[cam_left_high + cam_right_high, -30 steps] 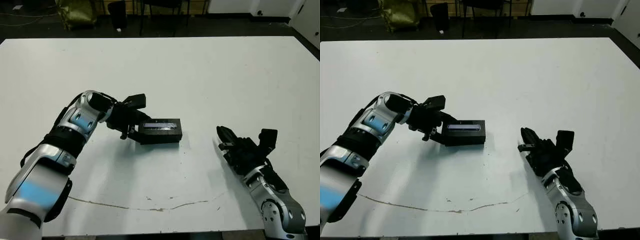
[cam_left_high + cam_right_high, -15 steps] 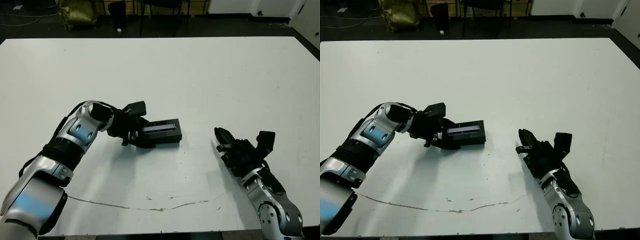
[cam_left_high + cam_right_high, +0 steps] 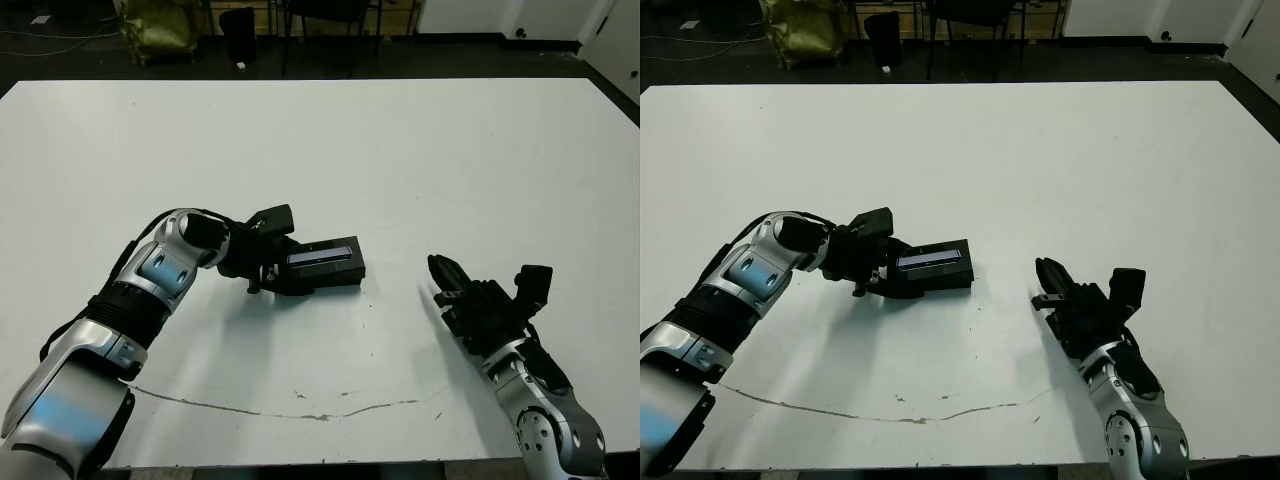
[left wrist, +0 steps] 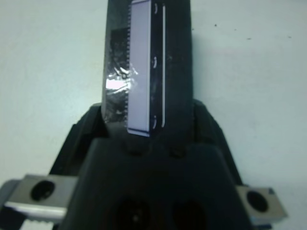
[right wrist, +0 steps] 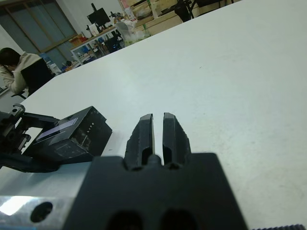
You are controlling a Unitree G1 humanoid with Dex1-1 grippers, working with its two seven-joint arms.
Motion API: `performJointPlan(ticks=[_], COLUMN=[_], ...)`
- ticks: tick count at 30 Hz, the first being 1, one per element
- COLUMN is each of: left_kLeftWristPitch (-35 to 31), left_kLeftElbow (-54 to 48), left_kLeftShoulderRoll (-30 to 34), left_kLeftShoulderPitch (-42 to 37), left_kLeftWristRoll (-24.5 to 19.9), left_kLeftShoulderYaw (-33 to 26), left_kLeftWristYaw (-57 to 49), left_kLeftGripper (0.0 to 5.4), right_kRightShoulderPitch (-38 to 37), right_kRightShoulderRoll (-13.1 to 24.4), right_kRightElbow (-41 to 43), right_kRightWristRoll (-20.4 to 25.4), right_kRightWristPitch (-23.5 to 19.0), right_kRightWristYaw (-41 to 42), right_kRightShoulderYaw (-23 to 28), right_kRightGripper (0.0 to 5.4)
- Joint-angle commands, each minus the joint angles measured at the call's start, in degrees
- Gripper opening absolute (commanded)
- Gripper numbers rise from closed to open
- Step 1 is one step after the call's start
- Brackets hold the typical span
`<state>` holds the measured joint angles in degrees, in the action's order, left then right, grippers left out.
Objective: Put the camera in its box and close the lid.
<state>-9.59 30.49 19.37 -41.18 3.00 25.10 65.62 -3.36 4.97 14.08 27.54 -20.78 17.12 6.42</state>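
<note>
The box [image 3: 332,272] lies near the table's middle with the lid [image 3: 322,256] on top of it, the pale grey stripe [image 4: 141,67] facing up. The camera is hidden from every view. My left gripper [image 3: 283,270] is shut on the box's left end. In the left wrist view its black fingers [image 4: 82,134] sit on either side of that end. My right gripper [image 3: 440,272] hovers low over the table to the right of the box, a hand's width away. Its fingers [image 5: 144,132] are pressed together and hold nothing.
A thin dark line [image 3: 300,405] runs across the table near its front edge. Chairs and a yellow-green bag [image 3: 155,25] stand on the dark floor beyond the far edge. A seated person [image 5: 17,64] shows far off in the right wrist view.
My left arm has sunk lower, and the box end it holds has come down closer to the table. The right gripper has barely moved. The head view has shifted slightly.
</note>
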Motion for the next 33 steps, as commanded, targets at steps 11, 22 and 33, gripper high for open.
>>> performJointPlan(ticks=[11, 22, 33], left_kLeftWristPitch=[9.27, 10.97, 12.95], left_kLeftElbow=[8.06, 8.85, 8.60], left_kLeftShoulderRoll=[-0.06, -0.03, 0.29], left_kLeftShoulderPitch=[-1.88, -2.07, -1.35], left_kLeftWristRoll=[5.14, 6.07, 6.20], left_kLeftShoulderYaw=[5.29, 5.83, 5.70], left_kLeftWristYaw=[2.50, 2.73, 2.21], left_kLeftGripper=[4.35, 5.38, 5.38], right_kRightShoulderPitch=[-1.68, -1.62, -1.77], right_kRightShoulderRoll=[0.24, 0.41, 0.47], right_kRightElbow=[-0.45, -0.42, -0.51], right_kRightWristRoll=[-0.40, 0.53, 0.74], right_kRightWristPitch=[0.87, 0.55, 0.87], right_kRightWristYaw=[0.06, 0.70, 1.16], right_kRightShoulderYaw=[-0.31, -0.04, -0.17], right_kRightGripper=[0.00, 0.00, 0.00])
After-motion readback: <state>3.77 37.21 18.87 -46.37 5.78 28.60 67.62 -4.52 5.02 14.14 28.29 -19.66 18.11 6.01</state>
